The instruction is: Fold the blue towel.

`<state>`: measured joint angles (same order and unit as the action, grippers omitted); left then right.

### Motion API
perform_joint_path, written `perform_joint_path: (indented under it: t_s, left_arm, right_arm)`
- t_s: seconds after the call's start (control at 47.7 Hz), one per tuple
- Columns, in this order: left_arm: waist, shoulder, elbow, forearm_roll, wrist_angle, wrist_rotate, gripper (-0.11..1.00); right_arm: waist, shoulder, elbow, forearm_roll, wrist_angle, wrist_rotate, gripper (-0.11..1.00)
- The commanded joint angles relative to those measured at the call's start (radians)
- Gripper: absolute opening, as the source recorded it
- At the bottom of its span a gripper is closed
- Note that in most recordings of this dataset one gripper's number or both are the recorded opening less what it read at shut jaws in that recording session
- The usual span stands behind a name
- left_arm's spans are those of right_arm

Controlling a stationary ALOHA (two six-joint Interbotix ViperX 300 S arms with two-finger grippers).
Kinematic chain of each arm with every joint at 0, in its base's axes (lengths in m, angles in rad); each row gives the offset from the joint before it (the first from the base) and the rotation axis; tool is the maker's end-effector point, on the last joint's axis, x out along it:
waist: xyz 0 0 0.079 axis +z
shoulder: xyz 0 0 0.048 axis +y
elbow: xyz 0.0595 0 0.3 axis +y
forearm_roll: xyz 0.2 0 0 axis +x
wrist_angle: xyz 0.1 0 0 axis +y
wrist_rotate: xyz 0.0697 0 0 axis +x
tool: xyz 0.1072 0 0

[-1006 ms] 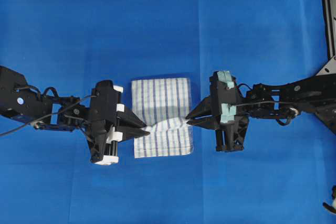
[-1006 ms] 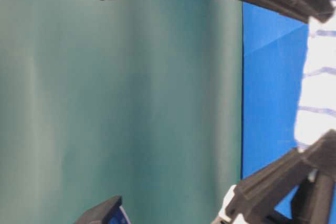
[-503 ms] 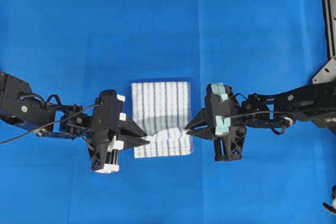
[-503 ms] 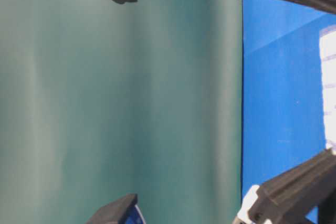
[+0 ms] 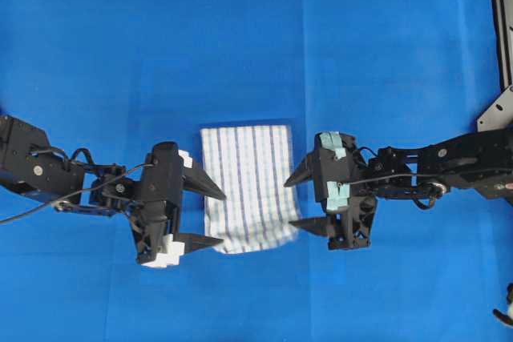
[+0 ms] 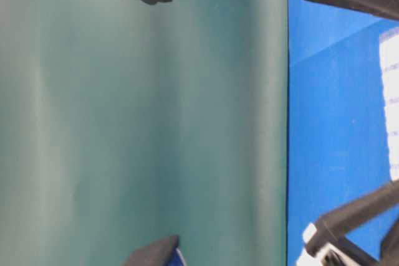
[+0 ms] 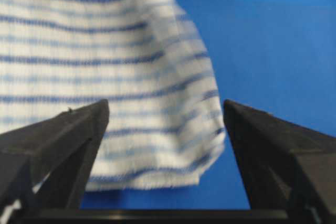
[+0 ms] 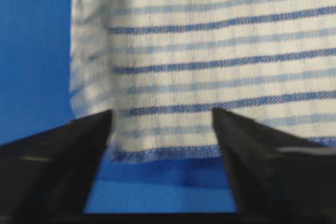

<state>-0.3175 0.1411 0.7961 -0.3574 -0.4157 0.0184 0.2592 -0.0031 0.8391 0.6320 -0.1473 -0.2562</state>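
The blue towel (image 5: 247,186), white with thin blue stripes, lies flat on the blue table cover as a tall rectangle, its near edge blurred. My left gripper (image 5: 221,217) stands open at the towel's lower left edge, fingers spread and holding nothing. My right gripper (image 5: 290,204) stands open at the lower right edge, also holding nothing. In the left wrist view the towel (image 7: 105,72) lies just beyond the open left gripper (image 7: 165,106). Seen from the right wrist, the towel's hem (image 8: 210,56) lies between and beyond the spread fingers of the right gripper (image 8: 161,113).
A metal frame (image 5: 501,22) runs along the right edge of the table. A small white object (image 5: 505,311) sits at the lower right corner. The table-level view shows a green backdrop (image 6: 143,116) and a sliver of towel (image 6: 391,110).
Both grippers pulled the towel's pinched layer toward the near edge, then opened and let it go. The towel now lies longer and flatter.
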Motion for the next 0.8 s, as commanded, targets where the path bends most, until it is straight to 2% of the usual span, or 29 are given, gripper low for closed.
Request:
perform_joint_path:
  t_s: [0.0,0.105,0.21,0.44,0.566,0.775]
  left_arm:
    - [0.005,-0.043,0.012,-0.002,-0.005,-0.002,0.87]
    - [0.014,-0.097,0.044,-0.002,0.002,-0.002,0.82]
    - [0.02,-0.17,0.071,-0.002,0.028,0.006,0.81]
    - [0.055,-0.371,0.098,0.003,0.172,0.017,0.81]
    - [0.071,-0.474,0.124,0.005,0.227,0.064,0.81]
    - [0.106,-0.638,0.219,0.005,0.225,0.16,0.81]
  right_arm:
    - [0.006,-0.02,-0.018,0.003,0.0,-0.003,0.94]
    - [0.006,-0.052,-0.012,0.002,0.009,-0.009,0.93]
    - [0.006,-0.11,-0.003,-0.009,0.015,-0.015,0.92]
    - [-0.026,-0.276,0.051,-0.044,0.026,-0.041,0.92]
    - [-0.063,-0.385,0.095,-0.046,0.044,-0.072,0.92]
    - [-0.103,-0.575,0.173,-0.046,0.075,-0.114,0.92]
